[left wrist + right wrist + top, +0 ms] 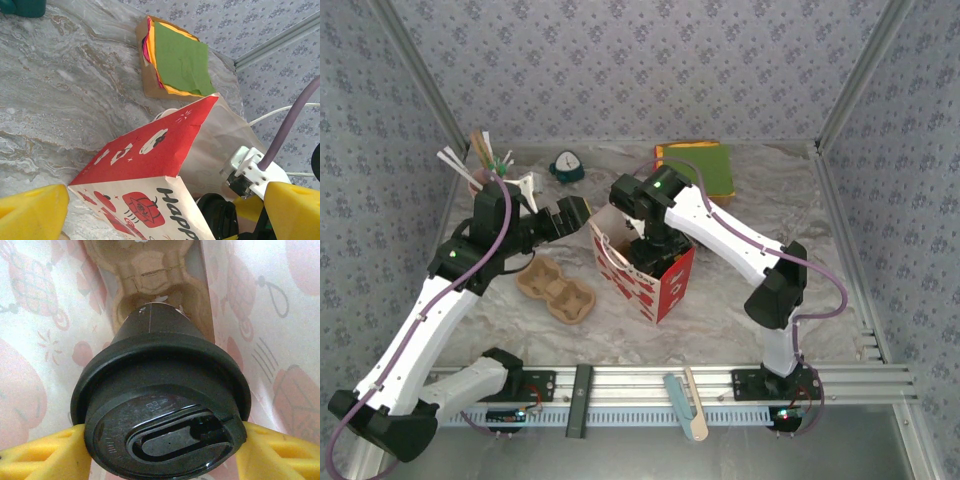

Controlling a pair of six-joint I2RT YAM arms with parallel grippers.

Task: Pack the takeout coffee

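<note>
Right hand (160, 460) grasps the dark lidded paper cup (160, 365) inside the red-white paper bag (665, 285); left hand (162, 215) is released.

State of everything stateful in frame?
paper bag: upright, top open
lidded cup: lid on, inside the bag
right gripper: shut on lidded cup
left gripper: open, empty
cup carrier: flat on table, pockets empty

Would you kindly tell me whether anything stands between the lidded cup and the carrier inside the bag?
Nothing visible does. The right gripper holds the cup by its lid inside the bag, directly over a well of the carrier. The bag's walls stand clear on both sides.
</note>
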